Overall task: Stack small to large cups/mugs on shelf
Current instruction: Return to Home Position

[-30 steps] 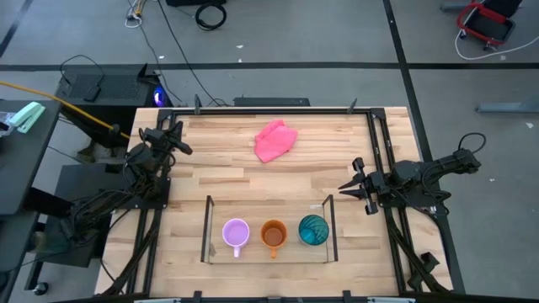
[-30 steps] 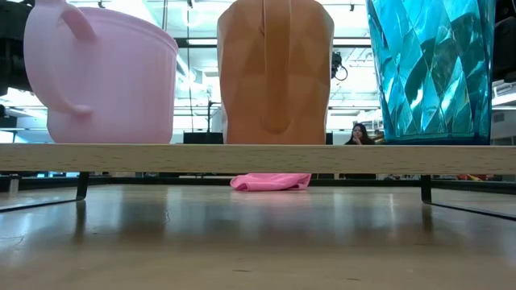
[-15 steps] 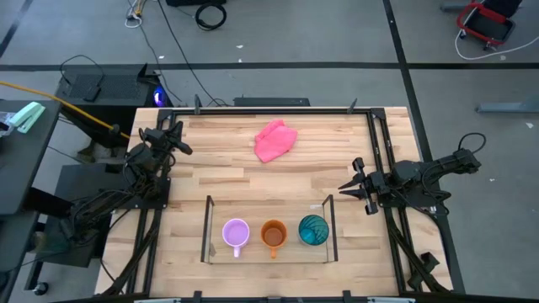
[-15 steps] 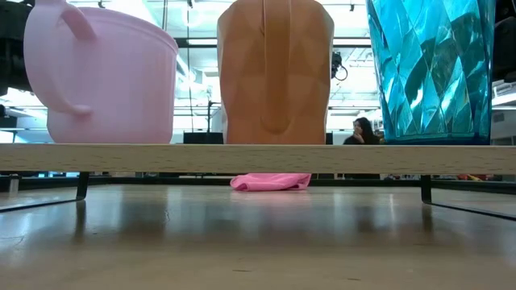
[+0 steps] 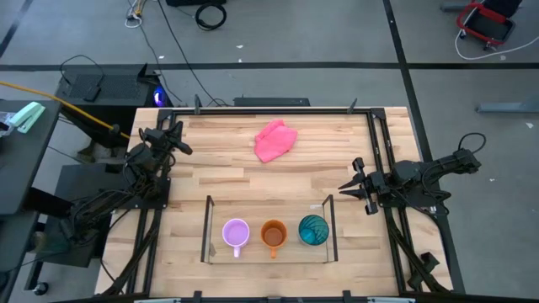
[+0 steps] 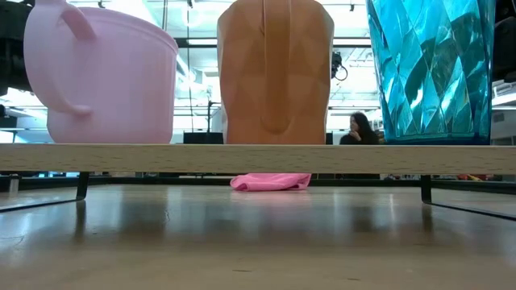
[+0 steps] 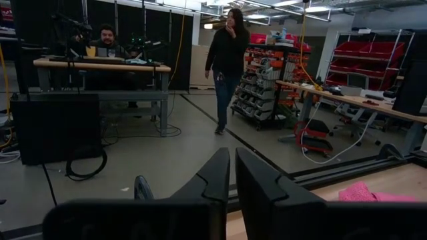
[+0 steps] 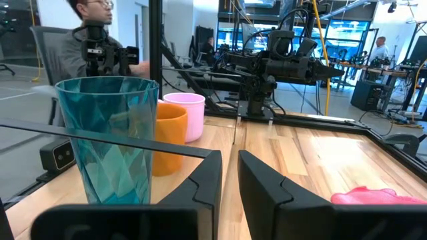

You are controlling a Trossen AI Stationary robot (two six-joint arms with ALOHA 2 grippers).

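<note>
The shelf (image 5: 208,220), a raised wooden board on black metal legs, stands near the table's front edge. On it three vessels stand upright on their bases in a row: a lilac mug (image 5: 236,233) on the left, an orange mug (image 5: 274,234) in the middle and a teal cup (image 5: 313,229) on the right. My left gripper (image 5: 184,143) hovers level at the table's left edge, fingers shut on nothing (image 7: 232,170). My right gripper (image 5: 344,187) hovers level at the right edge, just beyond the shelf's far right corner. It is slightly open and holds nothing (image 8: 230,163).
A pink cloth (image 5: 275,140) lies crumpled at the far middle of the table. Bare wood stretches between it and the shelf. Dark rails (image 5: 375,135) frame the tabletop. People show in the room beyond the table.
</note>
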